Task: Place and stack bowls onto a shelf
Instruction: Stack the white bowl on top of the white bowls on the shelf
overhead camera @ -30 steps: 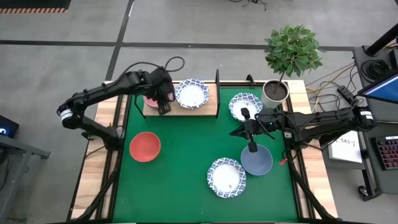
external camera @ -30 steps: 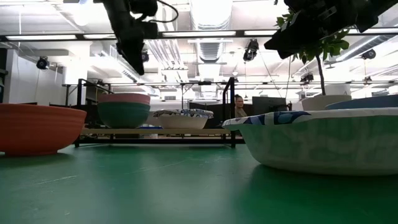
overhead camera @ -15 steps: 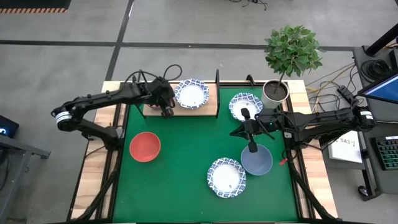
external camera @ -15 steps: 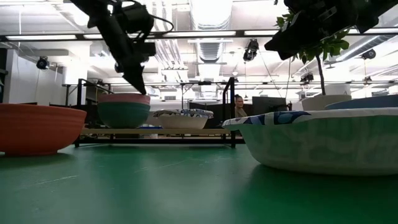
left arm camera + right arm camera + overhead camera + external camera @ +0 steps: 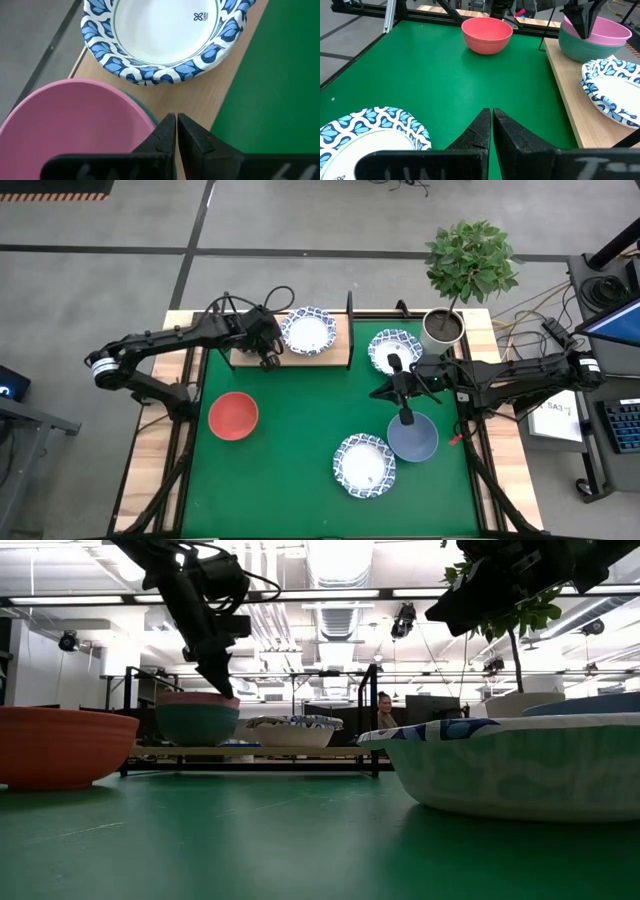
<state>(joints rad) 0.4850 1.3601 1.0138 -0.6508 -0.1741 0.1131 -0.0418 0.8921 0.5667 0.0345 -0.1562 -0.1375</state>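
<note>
A pink bowl [image 5: 70, 130] sits nested in a dark green bowl [image 5: 197, 724] on the left end of the wooden shelf [image 5: 330, 358]. A white bowl with a blue patterned rim [image 5: 307, 330] stands beside them on the shelf. My left gripper [image 5: 176, 120] is shut, with its tips at the pink bowl's rim. My right gripper [image 5: 491, 112] is shut and empty, held above the mat near the grey-blue bowl [image 5: 415, 440]. A red bowl [image 5: 233, 415] and two more white-and-blue bowls [image 5: 364, 465] [image 5: 394, 350] stand on the green mat. My left gripper's shut fingertips [image 5: 226, 690] bear on the pink bowl's rim [image 5: 142, 112], on the side toward the white-and-blue bowl. They come from above, slanting down. The pink bowl sits upright in the dark green bowl on the shelf.
A white plant pot [image 5: 441, 328] with a green plant stands at the table's far right corner. A black upright rod [image 5: 350, 305] rises at the shelf's right end. Bare green mat [image 5: 300, 410] lies in the middle of the table.
My left gripper has come down from above the shelf and a little toward the table's near edge, onto the pink bowl's rim. The pink bowl now shows a little lower in the dark green bowl.
</note>
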